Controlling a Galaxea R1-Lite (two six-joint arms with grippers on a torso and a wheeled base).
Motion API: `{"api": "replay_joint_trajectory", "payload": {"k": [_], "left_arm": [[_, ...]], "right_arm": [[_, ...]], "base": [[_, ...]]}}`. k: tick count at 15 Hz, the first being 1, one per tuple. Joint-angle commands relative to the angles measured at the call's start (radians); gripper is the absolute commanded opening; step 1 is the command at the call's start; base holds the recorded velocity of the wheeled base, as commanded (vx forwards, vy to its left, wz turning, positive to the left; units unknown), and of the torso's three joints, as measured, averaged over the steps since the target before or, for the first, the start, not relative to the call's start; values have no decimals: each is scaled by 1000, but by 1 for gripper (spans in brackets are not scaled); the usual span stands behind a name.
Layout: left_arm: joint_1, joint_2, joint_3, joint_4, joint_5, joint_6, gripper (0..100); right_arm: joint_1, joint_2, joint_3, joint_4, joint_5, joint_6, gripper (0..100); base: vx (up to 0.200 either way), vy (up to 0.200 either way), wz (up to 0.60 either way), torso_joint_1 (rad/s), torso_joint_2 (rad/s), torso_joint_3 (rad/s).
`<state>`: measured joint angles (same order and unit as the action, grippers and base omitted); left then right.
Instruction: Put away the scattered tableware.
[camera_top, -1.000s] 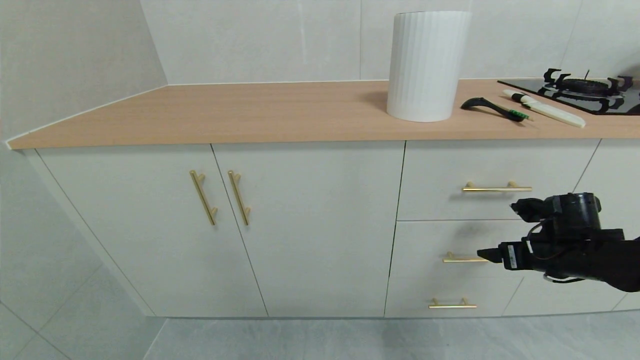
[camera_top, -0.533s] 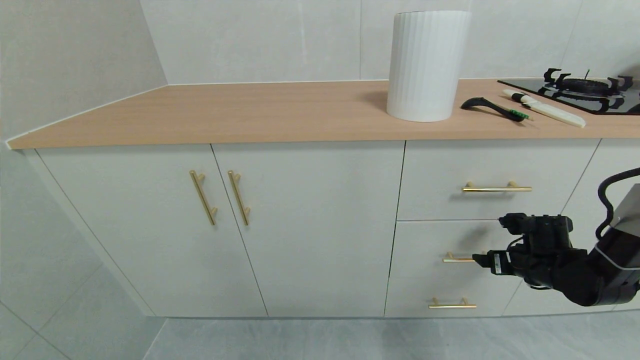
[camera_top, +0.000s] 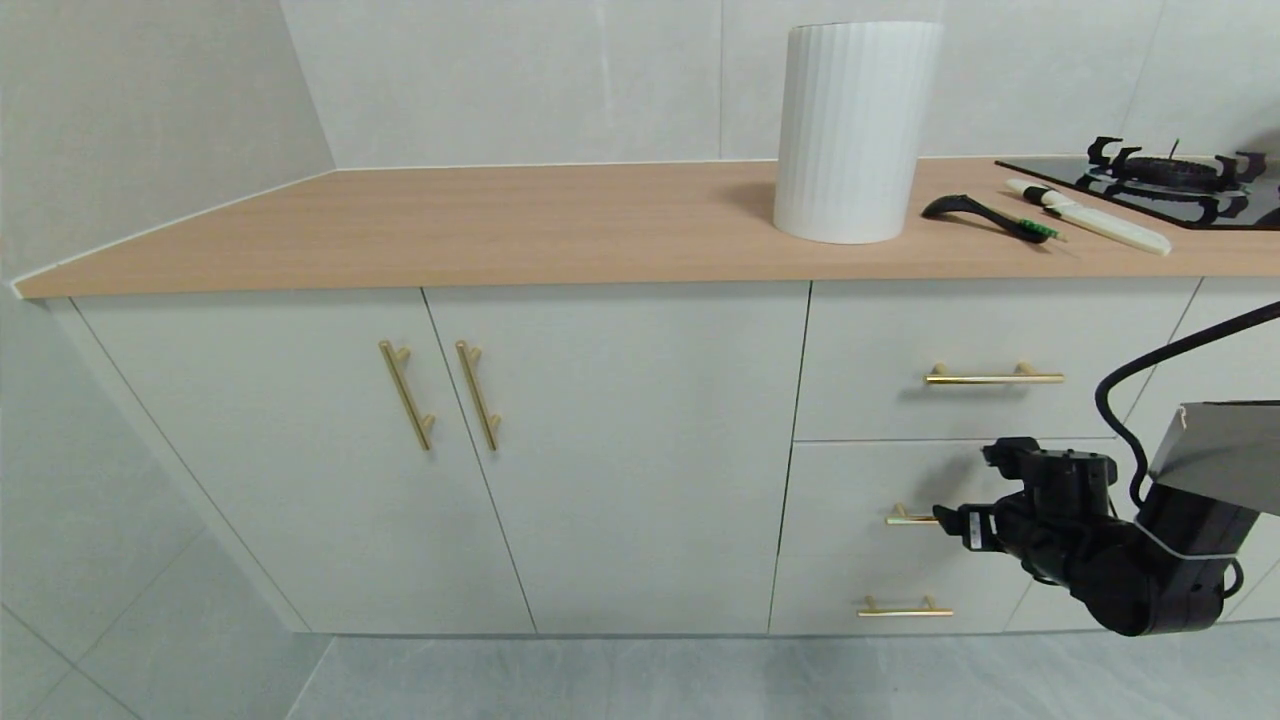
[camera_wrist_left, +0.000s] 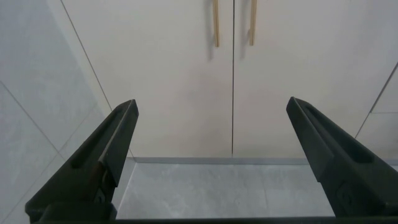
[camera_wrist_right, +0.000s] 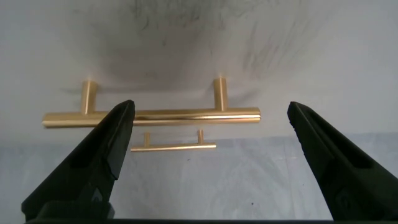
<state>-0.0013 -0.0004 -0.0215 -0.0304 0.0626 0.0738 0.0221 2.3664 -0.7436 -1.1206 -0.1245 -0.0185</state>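
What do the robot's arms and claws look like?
The right arm is chunky and black, with a looping black cable and a grey plate. The right gripper and left gripper each have two long black wedge-shaped fingers.

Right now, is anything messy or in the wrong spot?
Yes. A black utensil and a white knife lie loose on the countertop beside the gas stove, not put away. The middle drawer front also shows dark smudges above its handle.
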Motion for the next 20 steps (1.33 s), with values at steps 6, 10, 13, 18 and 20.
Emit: {"api": "replay_joint_trajectory", "payload": {"k": [6, 10, 13, 18, 20], "left_arm": [[0, 0, 0, 0, 0, 0, 100], [0, 0, 0, 1, 0, 0, 100], [0, 0, 0, 0, 0, 0, 100], [0, 0, 0, 0, 0, 0, 100], [0, 0, 0, 1, 0, 0, 100]], "right_arm": [[9, 63, -16, -44, -29, -3, 100], [9, 56, 9, -39, -27, -4, 100], [7, 24, 44, -34, -24, -4, 100], [9, -145, 158, 22, 28, -4, 100], [10, -397, 182, 283, 135, 2, 100]], "base": [[0, 0, 0, 0, 0, 0], [0, 0, 0, 0, 0, 0], [0, 0, 0, 0, 0, 0], [0, 0, 0, 0, 0, 0], [0, 0, 0, 0, 0, 0]]}}
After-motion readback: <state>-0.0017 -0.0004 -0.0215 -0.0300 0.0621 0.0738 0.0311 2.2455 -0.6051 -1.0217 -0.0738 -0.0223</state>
